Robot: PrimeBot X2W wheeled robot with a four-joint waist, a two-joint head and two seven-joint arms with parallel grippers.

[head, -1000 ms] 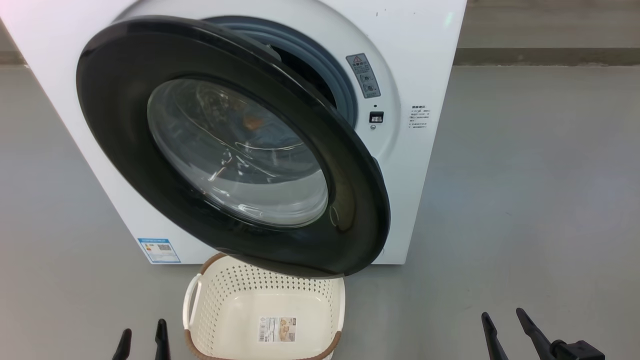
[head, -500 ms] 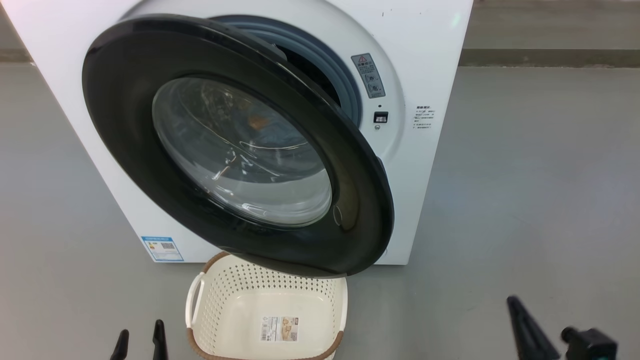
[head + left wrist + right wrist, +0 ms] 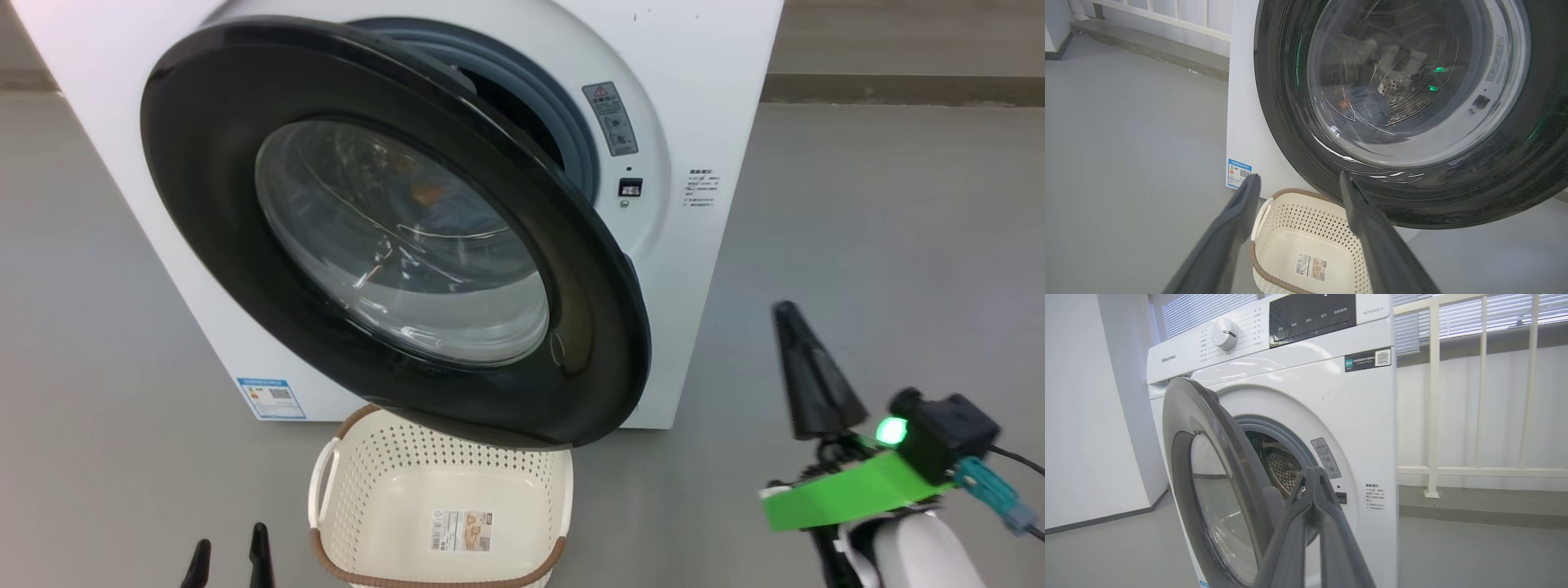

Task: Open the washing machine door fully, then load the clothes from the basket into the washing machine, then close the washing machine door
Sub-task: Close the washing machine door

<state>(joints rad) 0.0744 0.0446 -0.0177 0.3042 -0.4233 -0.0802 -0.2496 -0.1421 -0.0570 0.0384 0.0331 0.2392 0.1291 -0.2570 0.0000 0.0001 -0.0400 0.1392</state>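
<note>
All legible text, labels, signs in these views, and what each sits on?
"Hisense": top panel, left end, of the big white front-loading washing machine.
Red warning triangle: grey sticker beside the drum opening; its text too small.
Black QR-code sticker, words on the dark display panel, markings round the white dial: blurred.
Blue sticker low on front: too small.
Paper label in the cream perforated plastic basket: too small.

Grey floor, two things stood on it.
The smooth grey floor (image 3: 882, 212) is seen stretching wide to both sides. The white washing machine (image 3: 710, 90) is planted squarely on it, with a blue sticker (image 3: 271, 398) carried low on its front, near the floor line. Just in front of its base the cream basket (image 3: 351, 482) is set down upright, its paper label (image 3: 461, 531) shown on the bottom.
</note>
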